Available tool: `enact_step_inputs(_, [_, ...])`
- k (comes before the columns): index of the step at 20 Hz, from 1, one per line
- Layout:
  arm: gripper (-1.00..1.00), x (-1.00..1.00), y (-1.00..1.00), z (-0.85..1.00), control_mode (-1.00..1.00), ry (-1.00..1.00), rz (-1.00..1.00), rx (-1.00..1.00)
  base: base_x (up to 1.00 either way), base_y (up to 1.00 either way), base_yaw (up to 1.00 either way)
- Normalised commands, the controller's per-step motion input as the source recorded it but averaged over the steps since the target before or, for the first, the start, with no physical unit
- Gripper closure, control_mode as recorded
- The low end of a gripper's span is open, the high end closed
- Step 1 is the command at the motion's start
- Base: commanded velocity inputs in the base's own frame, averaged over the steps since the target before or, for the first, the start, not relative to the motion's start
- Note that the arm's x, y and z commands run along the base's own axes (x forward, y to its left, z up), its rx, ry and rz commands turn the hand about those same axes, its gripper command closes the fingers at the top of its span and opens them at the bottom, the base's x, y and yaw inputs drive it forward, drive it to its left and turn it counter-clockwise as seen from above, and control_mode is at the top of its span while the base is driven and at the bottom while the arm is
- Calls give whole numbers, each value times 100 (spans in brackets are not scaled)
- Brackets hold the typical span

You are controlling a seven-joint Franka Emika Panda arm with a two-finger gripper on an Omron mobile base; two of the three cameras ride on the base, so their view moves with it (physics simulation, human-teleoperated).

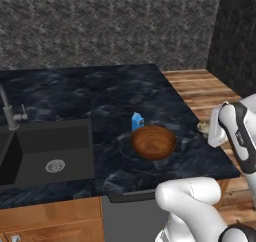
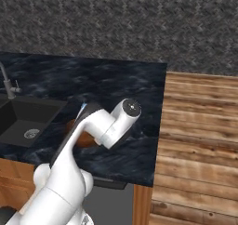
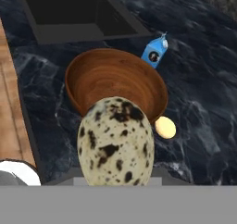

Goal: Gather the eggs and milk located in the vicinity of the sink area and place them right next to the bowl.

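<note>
The dark marbled bench (image 1: 100, 96) carries everything, with the sink area (image 1: 47, 153) recessed at its left in the left base view, a round silver drain in its floor and a thin grey faucet (image 1: 7, 108) at its back edge. The bowl (image 3: 115, 82), brown wood with visible grain, sits wide and shallow right of the sink. A speckled egg (image 3: 115, 142) (cream with dark blotches) stands upright close to the hand camera, long axis vertical, its lower end cut off by the grey band; the jaws are nearly closed, and they appear to hold it, though the fingertips are hidden. The milk (image 3: 155, 52), a small blue gabled carton, stands upright just behind the bowl. The eggs (image 3: 165, 127), one smooth pale yellow oval, lie on the bench touching the bowl's rim
</note>
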Motion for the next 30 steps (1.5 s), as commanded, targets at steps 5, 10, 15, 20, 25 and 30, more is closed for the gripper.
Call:
enact_step_inputs(5, [100,19,0,-49,-100,3,2,0,0,0,0])
enact_step_inputs(10, [100,17,-3,-46,-100,3,2,0,0,0,0])
enact_step_inputs(15, [100,15,-4,-40,-100,8,2,-1,0,0,0])
enact_step_inputs(20, [100,19,0,-19,-100,18,0,-5,0,0,0])
enact_step_inputs(25, [100,21,0,-6,-100,17,0,-2,0,0,0])
enact_step_inputs(30, [100,19,-1,-14,-100,7,0,0,0,0,0])
